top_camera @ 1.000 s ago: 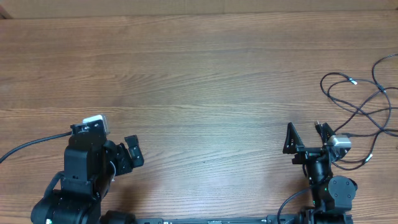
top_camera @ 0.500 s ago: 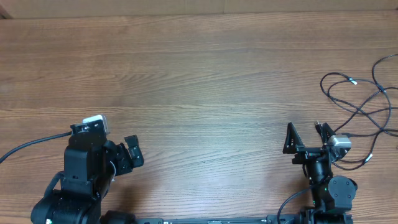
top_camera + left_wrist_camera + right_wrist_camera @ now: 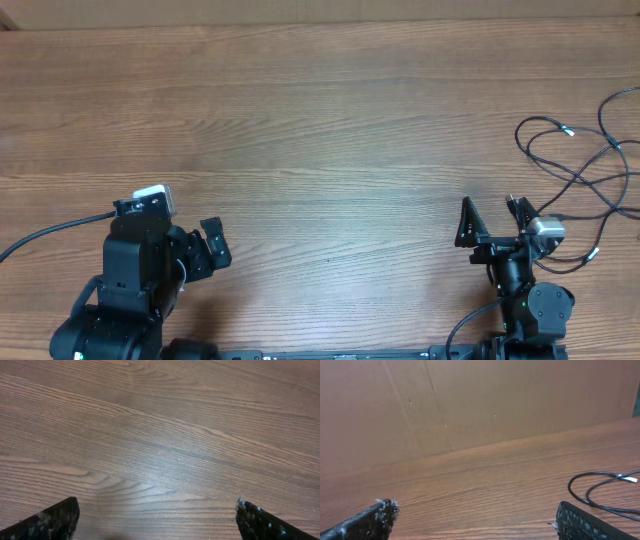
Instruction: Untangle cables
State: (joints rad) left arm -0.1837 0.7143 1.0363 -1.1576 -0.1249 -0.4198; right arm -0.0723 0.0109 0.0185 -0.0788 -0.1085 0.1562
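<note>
The cables (image 3: 580,172) are thin black wires lying in loose crossed loops at the table's right edge, running out of view to the right. One has a silver-tipped plug (image 3: 568,130). My right gripper (image 3: 492,218) stands open just left of them, touching none. The right wrist view shows my right gripper (image 3: 476,521) with bare wood between its wide-apart jaws, and a cable loop (image 3: 592,494) with a silver tip (image 3: 630,479) beyond the right finger. My left gripper (image 3: 157,522) is open over bare wood at the front left, far from the cables.
The left arm (image 3: 135,275) sits at the front left with its thick black cord (image 3: 50,235) trailing left. The right arm's base (image 3: 535,310) is at the front edge. A brown cardboard wall (image 3: 470,405) stands behind the wooden table (image 3: 320,130).
</note>
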